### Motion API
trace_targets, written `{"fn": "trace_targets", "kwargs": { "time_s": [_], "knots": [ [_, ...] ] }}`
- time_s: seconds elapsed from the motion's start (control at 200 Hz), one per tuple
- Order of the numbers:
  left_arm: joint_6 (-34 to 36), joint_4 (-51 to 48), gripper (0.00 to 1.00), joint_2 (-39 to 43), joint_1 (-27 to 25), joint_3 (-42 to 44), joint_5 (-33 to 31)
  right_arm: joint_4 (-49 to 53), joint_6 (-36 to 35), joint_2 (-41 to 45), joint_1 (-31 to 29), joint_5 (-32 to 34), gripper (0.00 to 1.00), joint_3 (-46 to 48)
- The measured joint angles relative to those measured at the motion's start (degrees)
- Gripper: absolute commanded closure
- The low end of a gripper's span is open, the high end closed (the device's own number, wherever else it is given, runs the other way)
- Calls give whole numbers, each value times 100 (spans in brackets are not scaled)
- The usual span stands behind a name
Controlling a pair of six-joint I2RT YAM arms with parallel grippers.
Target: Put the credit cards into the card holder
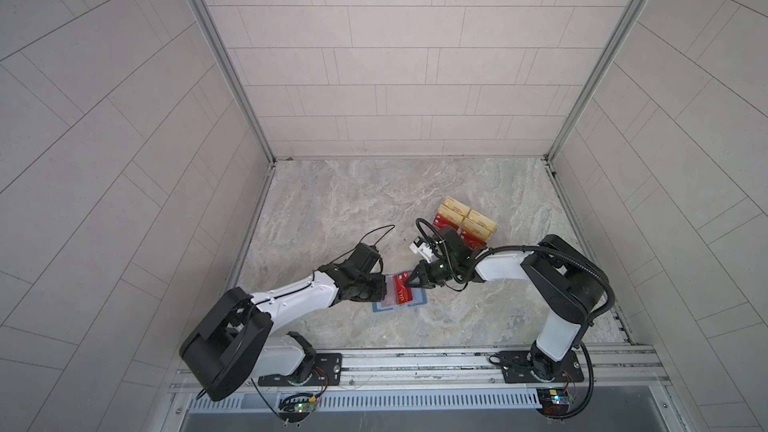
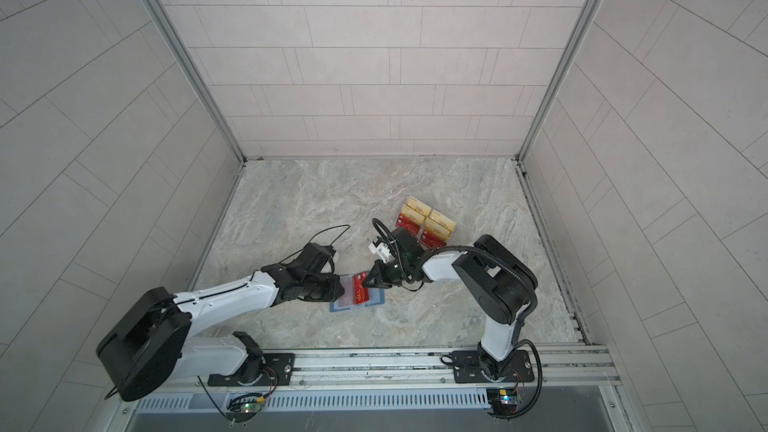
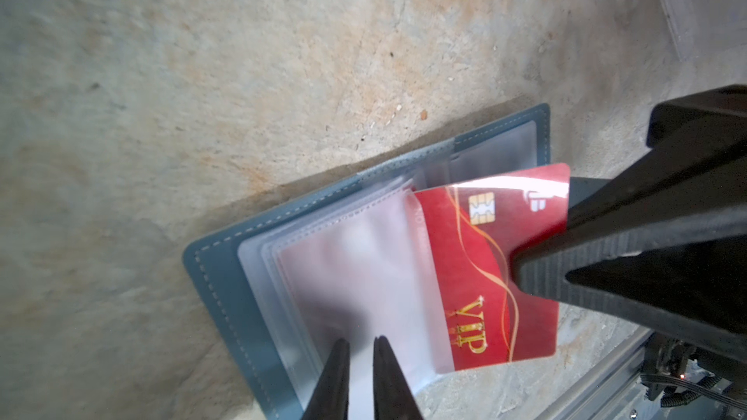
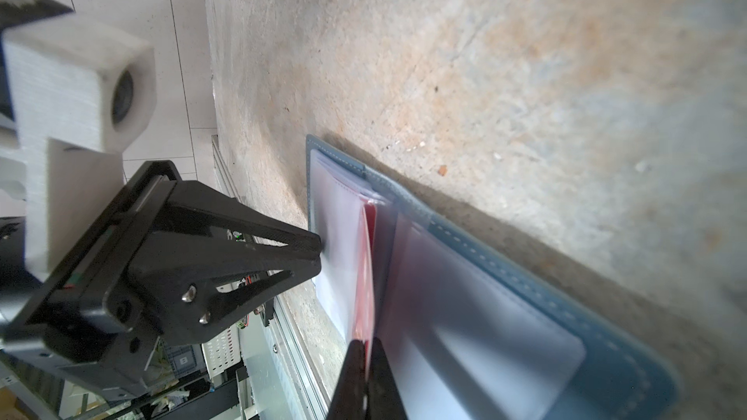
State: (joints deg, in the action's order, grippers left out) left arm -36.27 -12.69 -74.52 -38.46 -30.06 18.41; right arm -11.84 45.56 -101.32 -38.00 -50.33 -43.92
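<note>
The slate-blue card holder lies open on the marble table, its clear sleeves fanned up. My right gripper is shut on one edge of a red VIP credit card. The card's other edge sits down among the sleeves near the spine. My left gripper holds nothing, its jaws only a narrow gap apart just over a clear sleeve.
Behind the right arm stands a clear tiered rack with gold-yellow cards and more red cards. A metal rail runs along the table's front edge, and tiled walls enclose the other three sides.
</note>
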Motion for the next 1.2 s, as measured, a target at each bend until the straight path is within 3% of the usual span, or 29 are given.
{"fn": "trace_targets", "kwargs": {
  "time_s": [0.225, 0.566, 0.841, 1.202],
  "knots": [
    [-116, -131, 69, 299, 2, -2, -9, 656, -319, 0, -35, 208, 77, -177],
    [-146, -417, 69, 662, 297, -22, -13, 1567, -686, 0, -179, 507, 61, -647],
    [-284, -466, 71, 835, 544, 262, -52, 2277, -929, -72, -358, 863, 57, -1032],
    [-446, 7, 76, 688, 544, 525, 140, 2415, -933, -96, -468, 942, 57, -1097]
  ]
}}
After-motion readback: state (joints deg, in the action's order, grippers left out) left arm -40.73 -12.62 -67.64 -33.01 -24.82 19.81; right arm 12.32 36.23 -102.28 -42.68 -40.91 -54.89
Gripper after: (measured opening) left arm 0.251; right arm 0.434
